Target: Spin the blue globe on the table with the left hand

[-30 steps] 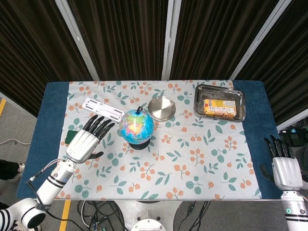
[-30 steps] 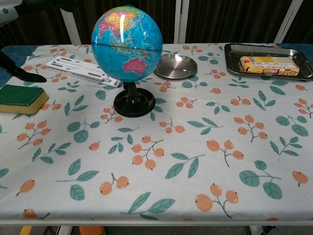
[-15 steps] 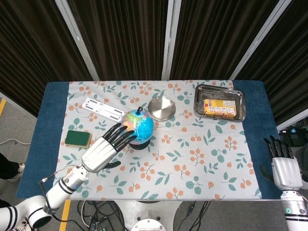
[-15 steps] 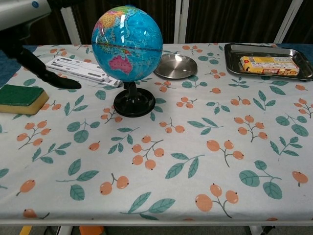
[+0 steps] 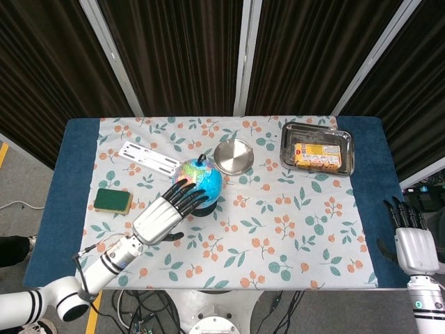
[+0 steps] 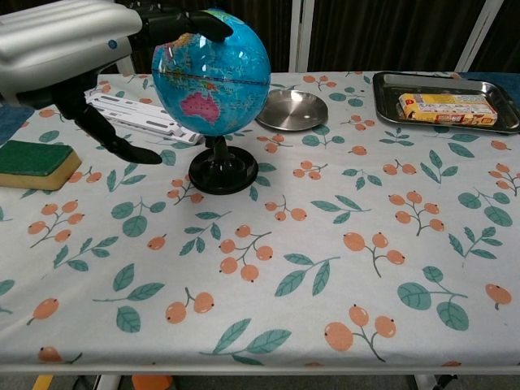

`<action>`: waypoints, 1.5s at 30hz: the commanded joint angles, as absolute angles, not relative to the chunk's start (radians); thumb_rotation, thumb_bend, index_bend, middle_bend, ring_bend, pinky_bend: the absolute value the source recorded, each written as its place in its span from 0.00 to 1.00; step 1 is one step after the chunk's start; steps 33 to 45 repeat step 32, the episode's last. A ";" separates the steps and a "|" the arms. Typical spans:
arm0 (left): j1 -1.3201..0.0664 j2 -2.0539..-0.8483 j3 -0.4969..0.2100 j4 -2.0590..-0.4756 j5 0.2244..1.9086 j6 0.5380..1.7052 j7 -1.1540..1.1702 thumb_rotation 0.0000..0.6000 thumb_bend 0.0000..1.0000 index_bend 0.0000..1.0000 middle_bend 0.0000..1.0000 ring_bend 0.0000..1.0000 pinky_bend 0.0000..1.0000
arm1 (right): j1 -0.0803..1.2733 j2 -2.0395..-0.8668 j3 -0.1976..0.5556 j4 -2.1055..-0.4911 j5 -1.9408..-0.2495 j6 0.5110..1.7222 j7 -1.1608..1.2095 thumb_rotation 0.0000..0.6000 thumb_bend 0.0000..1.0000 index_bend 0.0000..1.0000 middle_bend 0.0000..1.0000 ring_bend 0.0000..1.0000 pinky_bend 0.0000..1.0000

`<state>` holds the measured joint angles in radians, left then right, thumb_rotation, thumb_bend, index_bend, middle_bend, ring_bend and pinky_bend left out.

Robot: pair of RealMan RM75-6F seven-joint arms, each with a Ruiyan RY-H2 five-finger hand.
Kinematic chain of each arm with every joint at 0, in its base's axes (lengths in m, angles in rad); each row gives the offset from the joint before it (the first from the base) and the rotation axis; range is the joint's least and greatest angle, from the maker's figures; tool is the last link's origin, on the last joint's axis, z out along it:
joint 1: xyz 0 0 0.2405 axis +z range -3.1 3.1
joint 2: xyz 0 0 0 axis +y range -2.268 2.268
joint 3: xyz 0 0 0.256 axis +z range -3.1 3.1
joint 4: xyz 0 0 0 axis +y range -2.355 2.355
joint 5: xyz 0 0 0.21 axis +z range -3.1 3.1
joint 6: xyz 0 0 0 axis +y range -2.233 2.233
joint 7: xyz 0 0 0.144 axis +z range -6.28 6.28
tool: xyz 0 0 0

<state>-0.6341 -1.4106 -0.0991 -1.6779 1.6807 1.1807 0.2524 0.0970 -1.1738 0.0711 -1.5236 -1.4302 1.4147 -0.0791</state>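
The blue globe (image 5: 201,179) (image 6: 218,75) stands upright on its round black base (image 6: 223,174) a little left of the table's middle. My left hand (image 5: 167,216) (image 6: 77,50) is open, its dark fingers (image 6: 180,21) spread and lying on the globe's upper left side; the thumb hangs below, clear of the globe. My right hand (image 5: 411,240) rests open past the table's right edge, far from the globe, and shows only in the head view.
A green and yellow sponge (image 5: 113,200) (image 6: 32,163) lies left of the globe, and a white strip-shaped object (image 5: 149,156) (image 6: 134,115) behind it. A round metal dish (image 5: 233,155) (image 6: 292,109) sits just behind the globe. A steel tray (image 5: 345,165) (image 6: 390,93) holding a yellow packet (image 5: 318,156) stands at the back right.
My left hand has swept right from beside the sponge onto the globe's upper left side. The globe has turned, its map pattern shifted. The right hand stayed put.
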 commanded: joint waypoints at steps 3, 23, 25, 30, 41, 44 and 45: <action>-0.606 -1.381 -0.087 -1.683 1.671 1.214 0.264 1.00 0.06 0.06 0.07 0.00 0.04 | 0.097 -1.173 0.071 -1.528 -1.432 1.417 -0.086 1.00 0.25 0.00 0.00 0.00 0.00; -0.439 -1.212 -0.068 -1.657 1.465 1.301 0.233 1.00 0.06 0.06 0.07 0.00 0.04 | 0.098 -1.166 0.073 -1.551 -1.435 1.423 -0.102 1.00 0.25 0.00 0.00 0.00 0.00; -0.409 -1.193 -0.053 -1.663 1.457 1.323 0.222 1.00 0.06 0.06 0.07 0.00 0.04 | 0.099 -1.162 0.074 -1.558 -1.438 1.425 -0.104 1.00 0.25 0.00 0.00 0.00 0.00; -0.300 -1.170 0.006 -1.638 1.461 1.416 0.205 1.00 0.06 0.06 0.07 0.00 0.04 | 0.101 -1.153 0.068 -1.577 -1.446 1.421 -0.124 1.00 0.25 0.00 0.00 0.00 0.00; -0.265 -1.169 0.021 -1.620 1.460 1.445 0.191 1.00 0.06 0.06 0.07 0.00 0.04 | 0.103 -1.151 0.064 -1.585 -1.446 1.412 -0.134 1.00 0.25 0.00 0.00 0.00 0.00; -0.265 -1.169 0.021 -1.620 1.460 1.445 0.191 1.00 0.06 0.06 0.07 0.00 0.04 | 0.103 -1.151 0.064 -1.585 -1.446 1.412 -0.134 1.00 0.25 0.00 0.00 0.00 0.00; -0.265 -1.169 0.021 -1.620 1.460 1.445 0.191 1.00 0.06 0.06 0.07 0.00 0.04 | 0.103 -1.151 0.064 -1.585 -1.446 1.412 -0.134 1.00 0.25 0.00 0.00 0.00 0.00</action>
